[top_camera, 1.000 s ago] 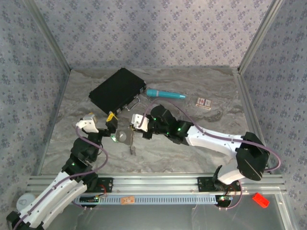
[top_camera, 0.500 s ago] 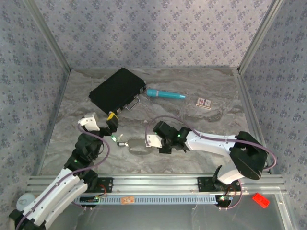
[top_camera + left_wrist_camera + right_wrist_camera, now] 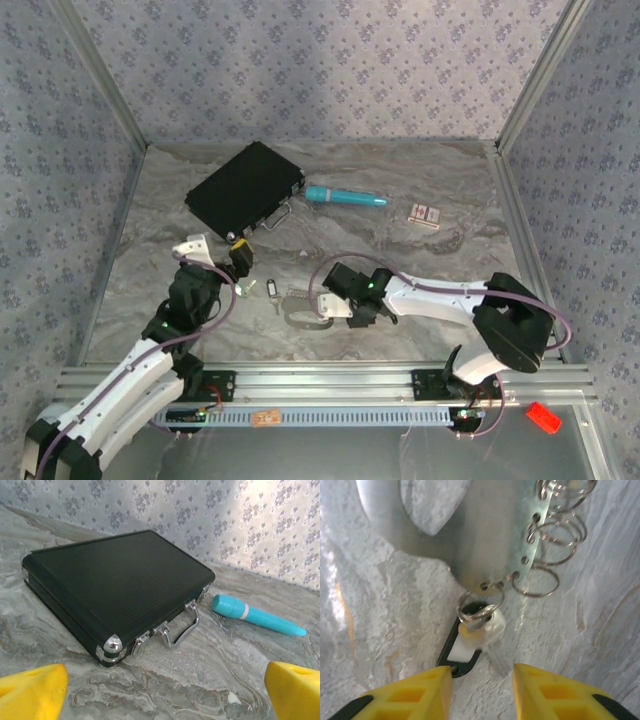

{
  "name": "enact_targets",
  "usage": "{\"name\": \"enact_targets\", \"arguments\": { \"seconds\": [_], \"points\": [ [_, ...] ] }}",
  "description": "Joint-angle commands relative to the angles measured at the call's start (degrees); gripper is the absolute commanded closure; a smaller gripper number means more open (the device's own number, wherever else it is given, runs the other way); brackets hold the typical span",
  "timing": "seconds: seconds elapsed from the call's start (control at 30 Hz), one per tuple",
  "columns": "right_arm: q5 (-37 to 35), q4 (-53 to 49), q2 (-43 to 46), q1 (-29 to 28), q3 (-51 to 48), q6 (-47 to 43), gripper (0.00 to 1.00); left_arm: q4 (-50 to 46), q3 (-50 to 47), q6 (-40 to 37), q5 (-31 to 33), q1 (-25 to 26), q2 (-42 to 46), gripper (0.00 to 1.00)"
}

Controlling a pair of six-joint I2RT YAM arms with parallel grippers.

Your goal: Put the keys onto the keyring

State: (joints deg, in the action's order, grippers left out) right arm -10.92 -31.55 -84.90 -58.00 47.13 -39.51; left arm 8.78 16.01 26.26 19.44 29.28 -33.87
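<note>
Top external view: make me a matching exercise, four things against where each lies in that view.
Things:
1. black case
2. teal pen
3. small red-and-white box
4. keyring

Places:
A. front centre
B. rear left
C. furthest right
D. just right of the case's handle

Pairs: 1-B, 2-D, 3-C, 4-A

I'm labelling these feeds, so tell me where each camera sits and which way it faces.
Top: above and behind the bases, looking down on the table; left arm, right arm show.
Left wrist: low, facing the case and pen; left claw tips in bottom corners.
Right wrist: looking down at the keyring and a key; right claw tips at the bottom.
Shared: top and left wrist both see case and pen.
</note>
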Motion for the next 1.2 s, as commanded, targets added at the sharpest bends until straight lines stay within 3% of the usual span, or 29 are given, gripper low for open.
{"name": "enact_targets", "arguments": {
  "seconds": [0.0, 0.1, 0.2, 0.3, 0.37, 0.47, 0.57, 0.9, 1.03, 1.17],
  "points": [
    [3.9, -0.9, 7.1, 1.2, -0.8, 1.4, 0.59, -1.3, 3.3, 0.7, -2.1, -0.3, -0.7, 0.00],
    [11.1, 6.2, 16.6, 4.7, -2.7, 4.8, 0.57, -3.1, 4.6, 0.5, -1.7, -0.4, -1.9, 0.00],
    [16.4, 19.8, 26.4, 10.4, -8.0, 14.3, 0.54, -4.5, 5.6, 1.9, -0.3, -0.5, -3.3, 0.00],
    [13.8, 33.4, 32.5, 13.9, -14.7, 26.3, 0.54, -7.4, 7.4, 4.3, 1.2, -0.7, -5.4, 0.00],
    [9.0, 36.0, 33.4, 14.9, -16.0, 34.1, 0.54, -9.9, 9.2, 5.7, 0.9, -0.8, -7.4, 0.00],
    [1.2, 28.9, 31.1, 16.5, -12.7, 49.8, 0.51, -12.2, 11.5, 5.5, -1.5, -0.8, -10.6, 0.00],
    [1.0, 18.1, 26.6, 18.6, -7.3, 60.1, 0.54, -12.6, 12.8, 5.0, -5.0, -0.9, -13.5, 0.00],
    [10.8, 7.6, 16.3, 19.1, -1.2, 58.4, 0.59, -20.1, 17.6, 6.2, -12.4, -0.7, -20.4, 0.00],
    [16.7, 3.7, 12.5, 17.8, -0.1, 58.7, 0.62, -18.3, 17.0, 7.8, -12.7, -0.5, -21.2, 0.00],
    [17.6, -1.1, 8.5, 13.5, 2.0, 58.5, 0.63, -15.0, 16.8, 9.0, -12.7, -0.2, -22.9, 0.00]
  ]
}}
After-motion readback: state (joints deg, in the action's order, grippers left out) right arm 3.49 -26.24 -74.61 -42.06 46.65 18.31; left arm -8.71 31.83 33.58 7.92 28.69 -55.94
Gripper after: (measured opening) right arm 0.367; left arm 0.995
